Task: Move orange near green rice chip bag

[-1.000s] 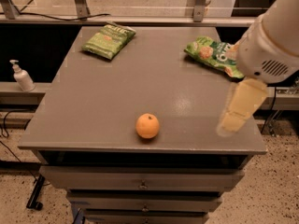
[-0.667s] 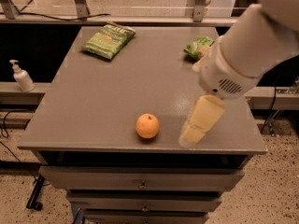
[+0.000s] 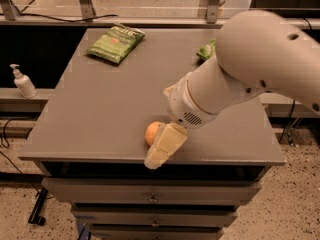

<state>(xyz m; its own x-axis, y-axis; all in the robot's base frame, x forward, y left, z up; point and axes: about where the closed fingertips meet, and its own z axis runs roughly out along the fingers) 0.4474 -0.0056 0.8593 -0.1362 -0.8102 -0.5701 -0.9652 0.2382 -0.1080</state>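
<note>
Well off the bench's left edge, I see a white pump bottle (image 3: 22, 82) standing on a lower ledge. On the grey bench (image 3: 100, 114) itself, a dull olive-green bag (image 3: 116, 43) lies flat near the far left corner. Moving right, the orange (image 3: 151, 133) sits close to the front edge, roughly midway along it. The gripper (image 3: 159, 154) is down right against the fruit's right side, covering part of it, and its pale tip reaches out past the front edge. The gripper is still wide open and not yet grasping the orange; whether it has started to close I cannot tell from this angle. The thick white arm (image 3: 240, 79) runs from there up toward the right and fills much of the bench's right half. Behind it, near the far right corner, only a small piece of the green rice chip bag (image 3: 205, 50) shows, well apart from the orange.
</note>
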